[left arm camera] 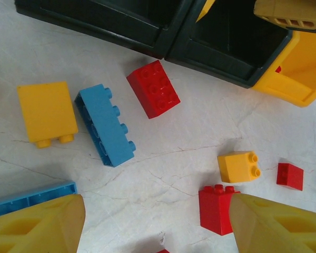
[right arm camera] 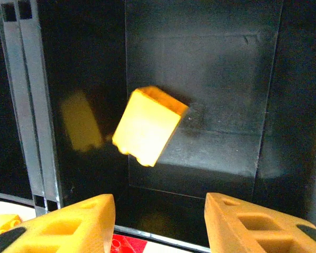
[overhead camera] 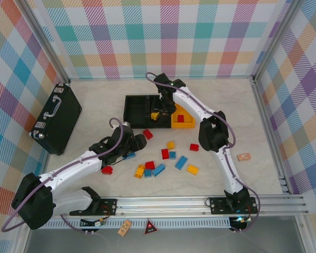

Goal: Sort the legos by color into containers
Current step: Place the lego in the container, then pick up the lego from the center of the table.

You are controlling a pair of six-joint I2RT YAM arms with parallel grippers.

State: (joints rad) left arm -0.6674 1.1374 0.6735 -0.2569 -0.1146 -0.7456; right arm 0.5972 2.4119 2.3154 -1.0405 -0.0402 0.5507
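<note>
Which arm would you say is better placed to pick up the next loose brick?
Left: the left gripper hovers open over loose legos, while the right gripper is over the middle black bin.

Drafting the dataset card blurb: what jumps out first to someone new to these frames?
First, the yellow brick, blurred and tilted inside a black bin, just beyond the open right gripper. Next, the loose red, blue and yellow legos scattered mid-way across the table, with the left gripper open over them. Then the yellow-orange bin, which holds a red brick.
</note>
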